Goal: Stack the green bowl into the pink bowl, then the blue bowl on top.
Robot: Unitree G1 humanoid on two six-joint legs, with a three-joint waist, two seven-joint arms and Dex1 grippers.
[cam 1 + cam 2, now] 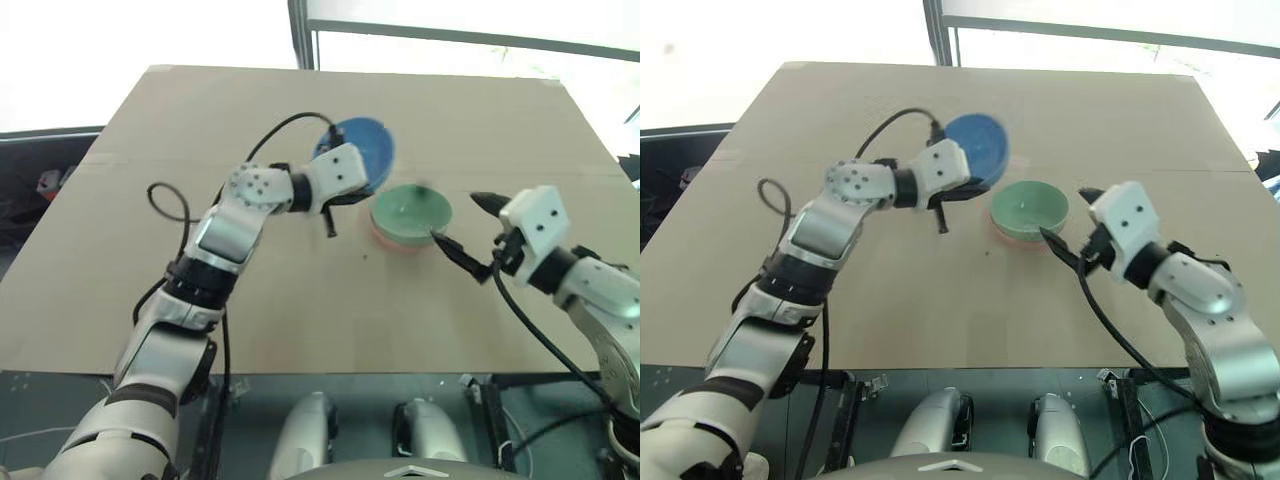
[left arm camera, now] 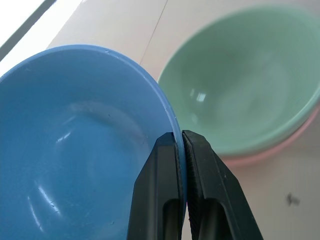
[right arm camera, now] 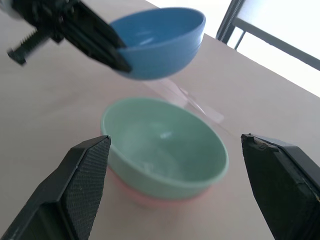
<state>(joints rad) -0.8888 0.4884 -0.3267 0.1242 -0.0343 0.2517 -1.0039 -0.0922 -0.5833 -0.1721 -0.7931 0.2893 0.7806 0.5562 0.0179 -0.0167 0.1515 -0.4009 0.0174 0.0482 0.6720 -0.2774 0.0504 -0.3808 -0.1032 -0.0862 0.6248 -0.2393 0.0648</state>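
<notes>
Left wrist view: left end effector (image 2: 182, 145) clamped shut on rim of small round smooth sky-blue plastic bowl (image 2: 75, 145), one black finger inside the wall, one outside. Blue bowl lifted clear of the flat tan cardboard-coloured worktop (image 1: 300, 300), tilted, hanging just beside and slightly above the stacked pair, not touching them; seen from the head camera toward the middle of the worktop's far half.

Right end effector (image 3: 175, 170) spread wide, gripping nothing, its two black fingers (image 3: 85, 175) standing either side of the stack without contact; from the head, placed just off the stack toward the worktop's right edge.

Small round pale mint-green smooth bowl (image 1: 411, 212) nested upright inside small round salmon-pink bowl (image 3: 145, 197); pink showing as a thin band beneath the green rim. Green bowl with nothing in it. Stack resting on the worktop near its centre, somewhat toward the right edge. Blue bowl likewise holding nothing.
</notes>
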